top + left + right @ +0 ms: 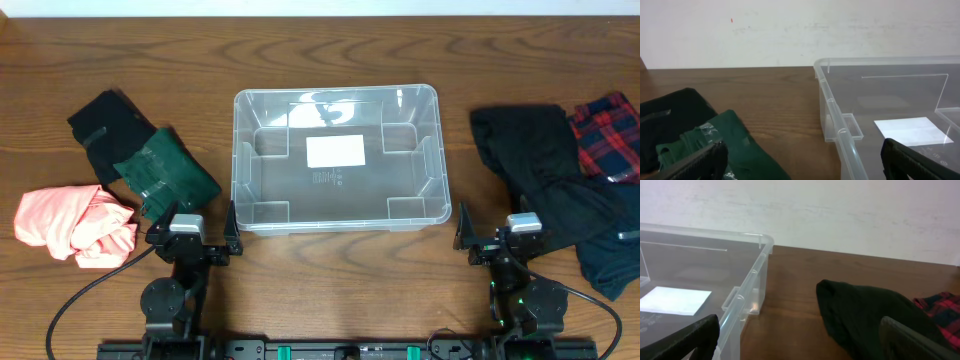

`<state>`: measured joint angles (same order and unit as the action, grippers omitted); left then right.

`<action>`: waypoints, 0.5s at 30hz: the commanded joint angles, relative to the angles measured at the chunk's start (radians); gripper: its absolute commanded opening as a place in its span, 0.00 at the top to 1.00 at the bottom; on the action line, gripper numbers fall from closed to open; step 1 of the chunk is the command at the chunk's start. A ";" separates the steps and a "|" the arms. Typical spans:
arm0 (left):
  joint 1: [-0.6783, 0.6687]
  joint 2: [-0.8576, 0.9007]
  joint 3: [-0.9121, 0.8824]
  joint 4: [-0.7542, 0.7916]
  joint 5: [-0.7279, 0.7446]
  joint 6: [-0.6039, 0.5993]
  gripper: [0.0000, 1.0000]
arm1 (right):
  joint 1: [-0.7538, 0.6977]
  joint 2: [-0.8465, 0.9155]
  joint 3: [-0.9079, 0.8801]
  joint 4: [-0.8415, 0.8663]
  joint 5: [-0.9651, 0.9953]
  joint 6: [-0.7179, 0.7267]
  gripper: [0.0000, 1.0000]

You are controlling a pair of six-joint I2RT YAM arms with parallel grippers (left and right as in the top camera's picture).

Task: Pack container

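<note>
The clear plastic container stands in the middle of the table, empty, with a white label on its base. It also shows in the left wrist view and the right wrist view. My left gripper is open and empty near the table's front, left of the container's front corner, by a dark green garment. My right gripper is open and empty right of the container, next to a black garment.
Left of the container lie a black garment and a pink garment. At the right lie a red plaid garment and a dark blue one. A white wall stands behind the table.
</note>
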<state>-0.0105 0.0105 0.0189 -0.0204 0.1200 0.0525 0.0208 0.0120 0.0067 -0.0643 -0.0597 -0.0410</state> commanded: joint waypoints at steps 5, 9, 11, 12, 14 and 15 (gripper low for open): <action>-0.003 0.000 -0.015 -0.039 -0.008 0.006 0.02 | -0.001 -0.001 -0.001 -0.005 0.003 -0.013 0.01; -0.003 0.000 -0.015 -0.039 -0.007 0.006 0.02 | -0.001 -0.001 -0.001 -0.005 0.003 -0.013 0.01; -0.003 0.000 -0.015 -0.039 -0.008 0.006 0.02 | -0.001 -0.001 -0.001 -0.003 -0.001 -0.011 0.01; -0.003 0.000 -0.015 -0.039 -0.008 0.006 0.02 | -0.001 -0.001 -0.001 0.002 -0.006 -0.006 0.01; -0.003 0.000 -0.015 -0.039 -0.011 0.007 0.02 | -0.001 -0.001 -0.001 -0.004 -0.008 -0.005 0.01; -0.002 0.000 -0.015 -0.039 -0.015 0.006 0.02 | -0.001 -0.001 -0.001 -0.003 -0.008 -0.005 0.01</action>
<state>-0.0105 0.0105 0.0189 -0.0204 0.1192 0.0528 0.0208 0.0120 0.0067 -0.0639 -0.0601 -0.0406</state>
